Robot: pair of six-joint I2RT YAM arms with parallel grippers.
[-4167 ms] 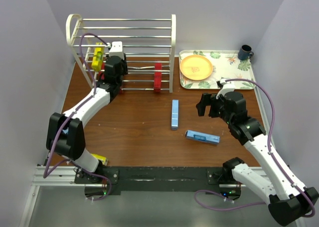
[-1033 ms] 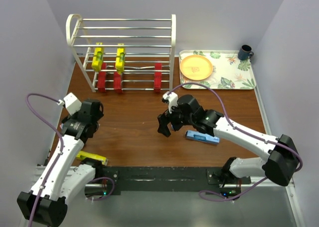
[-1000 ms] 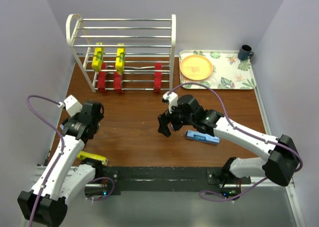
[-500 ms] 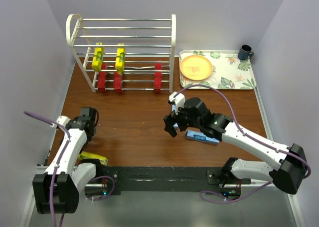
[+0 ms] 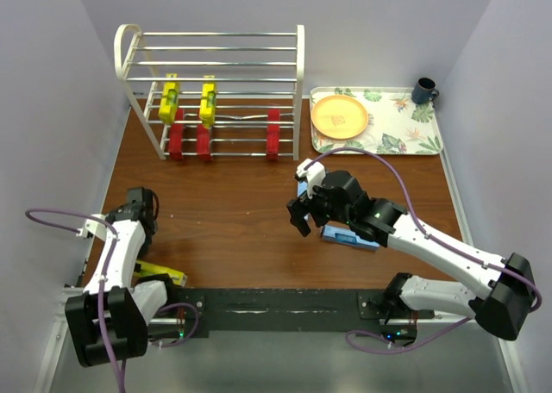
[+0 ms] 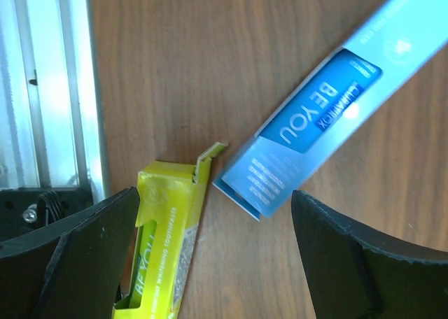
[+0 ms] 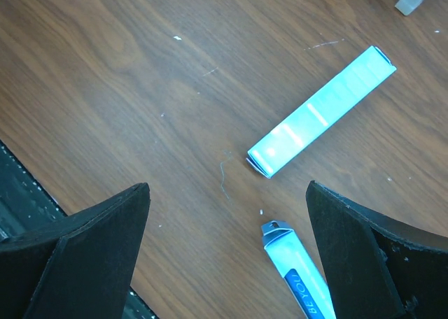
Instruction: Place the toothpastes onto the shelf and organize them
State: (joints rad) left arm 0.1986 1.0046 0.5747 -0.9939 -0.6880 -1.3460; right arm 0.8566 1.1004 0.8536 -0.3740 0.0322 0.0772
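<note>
The white wire shelf (image 5: 216, 36) stands at the back left. It carries two yellow toothpastes (image 5: 169, 101) (image 5: 208, 101) and, below them, three red ones (image 5: 176, 140) (image 5: 203, 140) (image 5: 272, 133). My right gripper (image 5: 301, 214) (image 7: 224, 263) hovers open over two light blue cartons on the table (image 7: 322, 112) (image 7: 297, 270); the arm partly covers them in the top view (image 5: 349, 236). My left gripper (image 5: 141, 210) (image 6: 210, 277) is open above a yellow carton (image 6: 164, 242) (image 5: 160, 273) and another light blue carton (image 6: 329, 116). It holds nothing.
A floral tray (image 5: 405, 133) at the back right holds an orange plate (image 5: 340, 117), with a dark mug (image 5: 423, 90) at its corner. An aluminium rail (image 6: 49, 88) runs along the near edge beside the yellow carton. Walls close in left and right.
My left arm has folded back toward the near left edge, bringing its gripper over the yellow carton. My right gripper has shifted left and nearer.
</note>
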